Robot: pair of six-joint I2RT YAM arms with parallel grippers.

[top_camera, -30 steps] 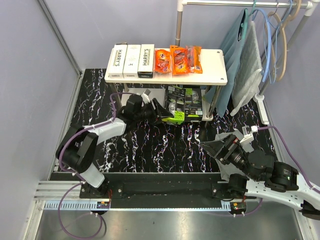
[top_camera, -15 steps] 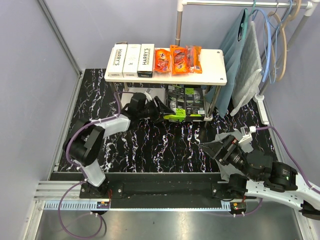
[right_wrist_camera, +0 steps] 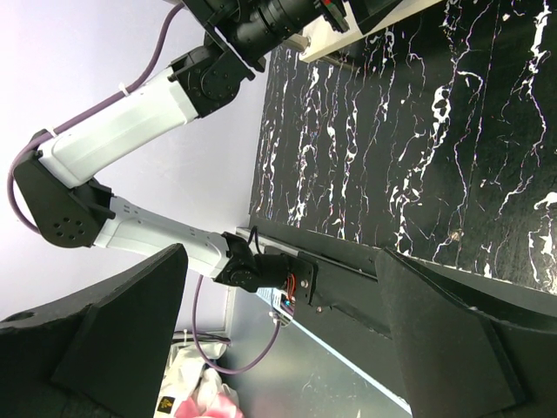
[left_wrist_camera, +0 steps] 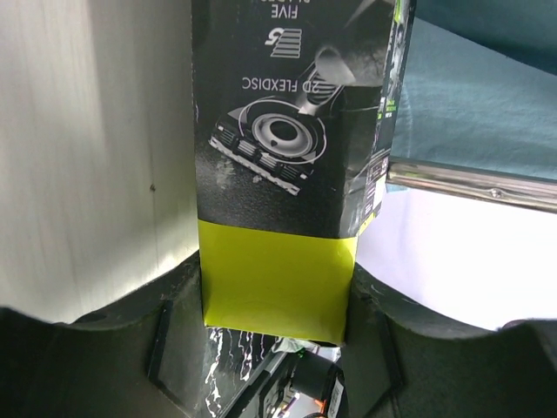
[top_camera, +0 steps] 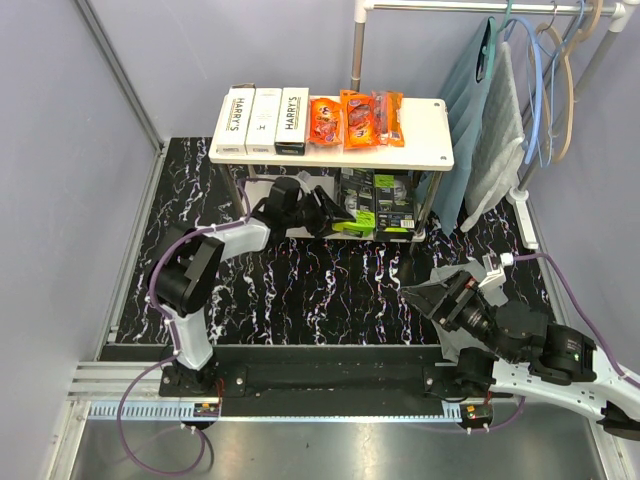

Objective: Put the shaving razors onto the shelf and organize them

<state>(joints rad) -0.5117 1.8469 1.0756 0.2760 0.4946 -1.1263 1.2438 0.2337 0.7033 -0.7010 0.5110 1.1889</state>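
The left end effector (left_wrist_camera: 275, 303) pinches a black-lime pack (left_wrist_camera: 287, 157) by its lime end, so the pack reaches ahead under the shelf (top_camera: 428, 128) top board; the right end effector (top_camera: 418, 294) gapes wide, empty.

Under shelf (top_camera: 425, 135) top board, black-and-lime pack (top_camera: 366, 220) in left gripper (top_camera: 335, 215)
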